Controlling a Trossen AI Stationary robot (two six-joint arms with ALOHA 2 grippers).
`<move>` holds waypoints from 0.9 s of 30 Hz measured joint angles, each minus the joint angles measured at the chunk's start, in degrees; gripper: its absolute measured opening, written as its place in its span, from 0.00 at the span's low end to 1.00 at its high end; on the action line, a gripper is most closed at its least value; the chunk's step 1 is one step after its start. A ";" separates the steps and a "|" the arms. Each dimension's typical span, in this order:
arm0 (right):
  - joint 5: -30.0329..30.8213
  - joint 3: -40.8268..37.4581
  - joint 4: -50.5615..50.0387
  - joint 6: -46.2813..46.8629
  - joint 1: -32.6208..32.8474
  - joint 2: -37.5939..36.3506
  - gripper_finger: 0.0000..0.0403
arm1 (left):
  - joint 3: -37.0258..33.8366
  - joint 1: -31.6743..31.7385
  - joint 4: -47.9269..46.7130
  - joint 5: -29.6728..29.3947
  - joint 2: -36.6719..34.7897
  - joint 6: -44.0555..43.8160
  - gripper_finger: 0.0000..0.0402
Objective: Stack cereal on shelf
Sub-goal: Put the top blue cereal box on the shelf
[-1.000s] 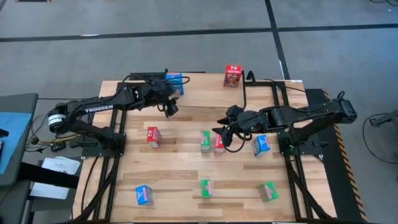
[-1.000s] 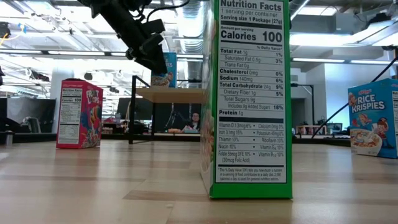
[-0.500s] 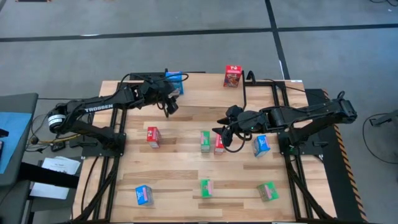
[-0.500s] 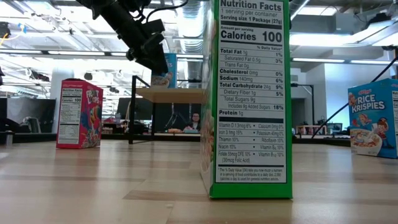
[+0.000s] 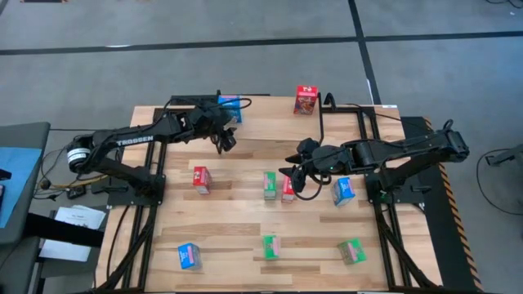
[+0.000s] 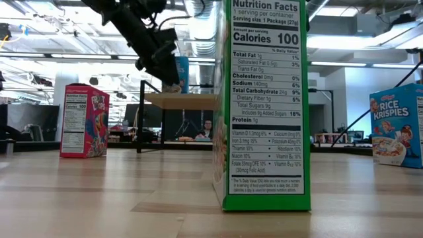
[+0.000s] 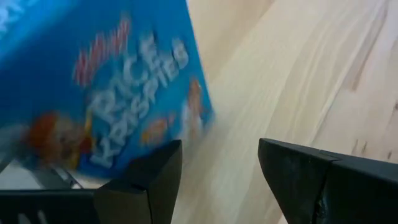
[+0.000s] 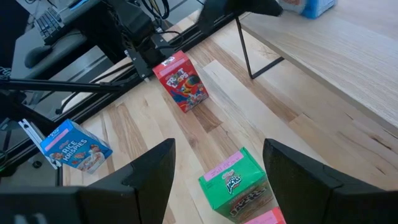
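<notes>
The shelf (image 5: 270, 122) runs along the table's far side. An upright blue cereal box (image 5: 230, 108) and a red one (image 5: 306, 100) stand on its plank by their bottoms. My left gripper (image 5: 226, 143) hovers just near of the blue box (image 7: 106, 93), open, with only the plank showing between its fingers (image 7: 217, 155). My right gripper (image 5: 292, 175) hangs open over the table's middle. It is above a green box (image 8: 233, 186) and a red box (image 5: 288, 189) that stand side by side on the table.
More boxes stand on the table: red (image 5: 201, 179) at the left, blue (image 5: 343, 190) at the right, blue (image 5: 189, 256) and two green (image 5: 270, 247) (image 5: 352, 251) along the near edge. One green box (image 6: 268, 106) fills the middle of the low view.
My left gripper has sunk a little toward the shelf top beside the blue box; its fingers stay apart. The right arm has kept still.
</notes>
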 joint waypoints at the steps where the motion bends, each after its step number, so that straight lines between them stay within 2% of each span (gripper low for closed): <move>1: 0.00 0.00 0.02 0.03 0.18 0.00 0.66 | -0.16 0.00 -0.84 -0.45 0.26 0.00 0.51; 9: 0.00 0.02 0.00 0.09 0.66 -0.02 0.66 | -0.08 0.00 0.36 -3.53 1.85 0.05 0.51; 15: 0.00 0.02 -0.12 0.07 0.67 -0.02 0.66 | -0.08 0.29 1.49 -9.84 1.85 0.11 0.51; 27: 0.02 0.02 -0.01 -0.09 0.63 -0.02 0.66 | -0.08 0.68 2.76 -7.46 1.85 -0.44 0.51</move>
